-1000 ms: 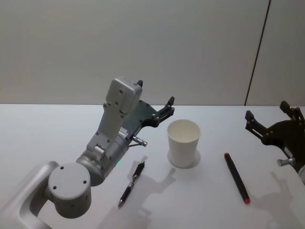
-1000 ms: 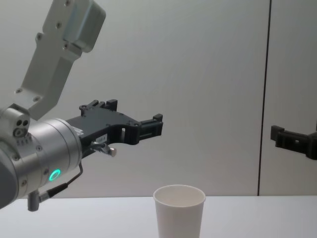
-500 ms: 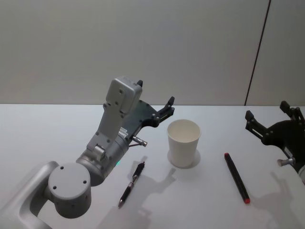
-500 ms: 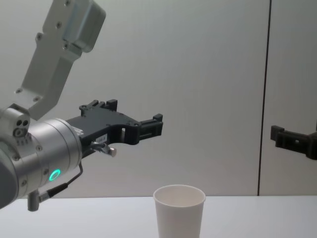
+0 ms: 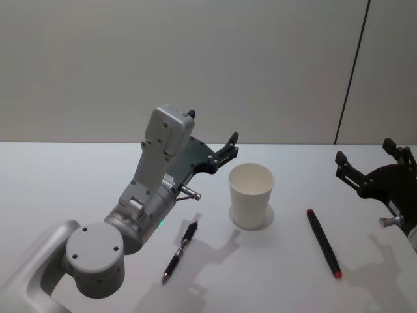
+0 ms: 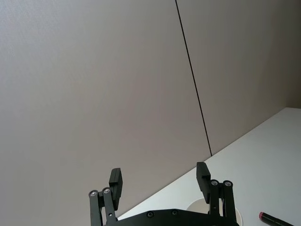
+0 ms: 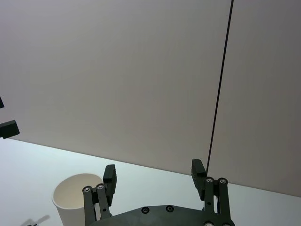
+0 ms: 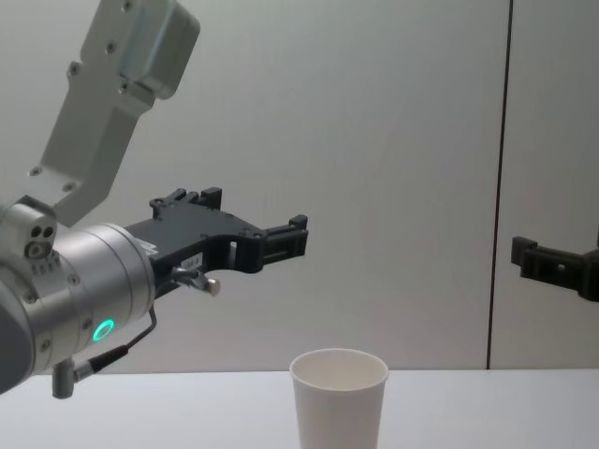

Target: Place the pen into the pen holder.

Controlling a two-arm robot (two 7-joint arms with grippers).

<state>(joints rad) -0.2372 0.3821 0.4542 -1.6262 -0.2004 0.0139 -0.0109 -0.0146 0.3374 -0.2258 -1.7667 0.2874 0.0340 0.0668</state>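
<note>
Head view: the pen holder (image 5: 251,194) stands empty between a black pen (image 5: 180,251), left, and a red-ended pen (image 5: 323,242), right. The left gripper (image 5: 212,125) and right gripper (image 5: 365,150) have their fingers spread apart.

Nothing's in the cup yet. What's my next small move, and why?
Probably lower the left gripper toward the black pen left of the cup: it hangs open above the table, nearest that pen. The right gripper hangs open at the right.

Matt white paper: pen holder (image 5: 251,195), frame centre. Smooth matt white: table (image 5: 65,176). Matt black, plastic-looking: left pincer (image 5: 212,125). Satin grey casing: left arm (image 5: 156,169).
</note>
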